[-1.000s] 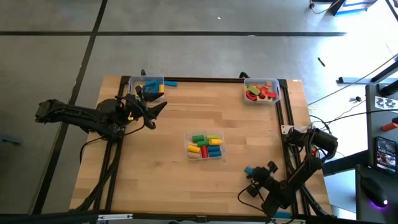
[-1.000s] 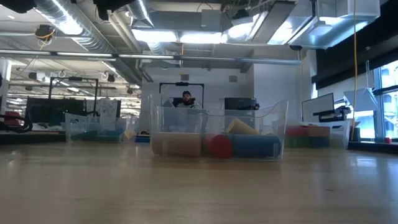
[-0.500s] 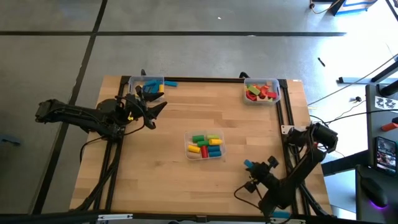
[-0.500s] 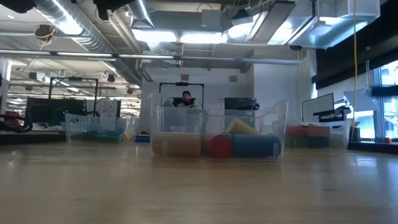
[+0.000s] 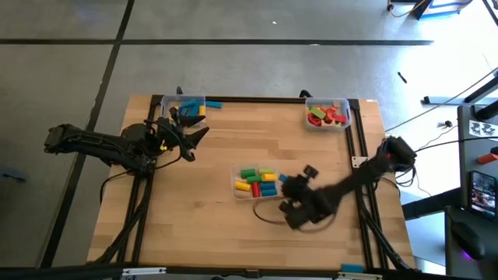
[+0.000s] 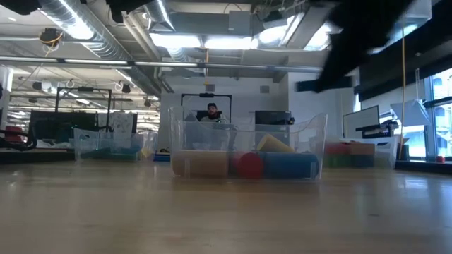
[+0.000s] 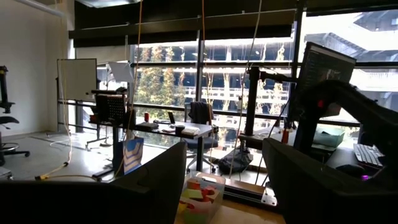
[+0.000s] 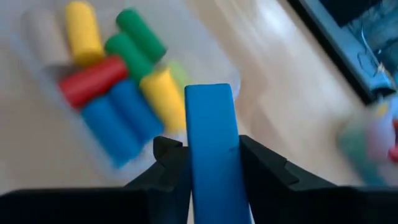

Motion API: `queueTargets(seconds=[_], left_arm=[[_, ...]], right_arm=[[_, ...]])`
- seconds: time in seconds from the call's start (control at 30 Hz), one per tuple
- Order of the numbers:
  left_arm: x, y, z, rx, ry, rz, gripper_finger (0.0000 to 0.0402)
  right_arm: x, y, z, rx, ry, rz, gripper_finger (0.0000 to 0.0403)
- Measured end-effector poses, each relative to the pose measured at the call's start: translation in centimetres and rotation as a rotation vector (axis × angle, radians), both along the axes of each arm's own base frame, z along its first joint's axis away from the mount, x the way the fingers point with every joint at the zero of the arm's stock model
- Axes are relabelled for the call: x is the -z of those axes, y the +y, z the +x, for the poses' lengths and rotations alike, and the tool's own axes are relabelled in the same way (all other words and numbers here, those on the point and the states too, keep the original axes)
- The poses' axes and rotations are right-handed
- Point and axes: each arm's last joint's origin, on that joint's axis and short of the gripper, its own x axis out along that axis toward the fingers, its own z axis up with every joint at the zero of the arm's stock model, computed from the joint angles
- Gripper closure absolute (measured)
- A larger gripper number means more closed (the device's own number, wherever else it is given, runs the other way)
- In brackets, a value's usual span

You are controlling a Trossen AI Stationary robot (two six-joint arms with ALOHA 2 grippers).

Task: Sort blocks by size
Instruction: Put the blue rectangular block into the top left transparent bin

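Blue block [image 8: 214,155] sits clamped in the right hand [image 5: 289,187], long axis running out past the fingers, middle bin [image 5: 274,190] at its 9 o'clock, just beside. Left hand [image 5: 198,132] released, parked near far-left bin [image 5: 204,99].

blue block [image 8: 213,149], dark claw [image 8: 211,171], clear bin [image 5: 257,181]

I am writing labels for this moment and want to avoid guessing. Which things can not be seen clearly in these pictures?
- High view: right gripper smeared by motion beside the middle bin; its blue block shows plainly only in the right wrist view.
- Low view: the right arm is a dark blur at top.
- High view: blocks in the far-left bin and far-right bin are too small to tell shapes.
- Left gripper: waits open near the far-left bin.
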Motion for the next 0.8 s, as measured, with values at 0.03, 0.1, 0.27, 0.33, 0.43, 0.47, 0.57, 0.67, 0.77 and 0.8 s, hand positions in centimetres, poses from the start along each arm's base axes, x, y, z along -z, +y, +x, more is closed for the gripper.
queueTargets(seconds=[0.03,0.1,0.27,0.33,0.43,0.47,0.57,0.67,0.77,0.8], left_arm=[[0.0,0.0,0.0,0.000,0.000,0.000,0.0192],[0.0,0.0,0.0,0.000,0.000,0.000,0.0192],[0.0,0.0,0.0,0.000,0.002,0.000,0.0192],[0.1,0.0,0.0,0.000,0.006,0.000,0.0192],[0.1,0.0,0.0,0.000,0.016,0.001,0.0192],[0.2,0.0,0.0,0.000,0.017,0.001,0.0192],[0.2,0.0,0.1,0.000,0.020,0.001,0.0192],[0.2,0.0,0.1,0.000,0.022,0.001,0.0192],[0.2,0.0,0.0,0.000,0.019,0.001,0.0192],[0.2,0.0,0.1,-0.001,0.022,0.001,0.0192]], right_arm=[[-0.1,-0.8,0.7,-0.014,0.005,-0.009,0.0286],[-0.2,-2.6,2.2,-0.048,0.025,-0.033,0.0286],[-0.8,-7.5,5.9,-0.138,0.012,-0.039,0.0286],[-1.2,-9.6,7.3,-0.178,-0.028,-0.033,0.0287],[-2.1,-12.7,9.0,-0.225,-0.124,-0.037,0.0287],[-2.3,-13.7,9.4,-0.240,-0.156,-0.037,0.0287],[-2.9,-16.7,10.6,-0.279,-0.256,-0.033,0.0287],[-2.6,-19.6,11.7,-0.295,-0.349,-0.032,0.0287],[-1.9,-22.0,12.6,-0.303,-0.439,-0.014,0.0287],[-1.6,-22.7,12.9,-0.312,-0.473,-0.008,0.0287]])
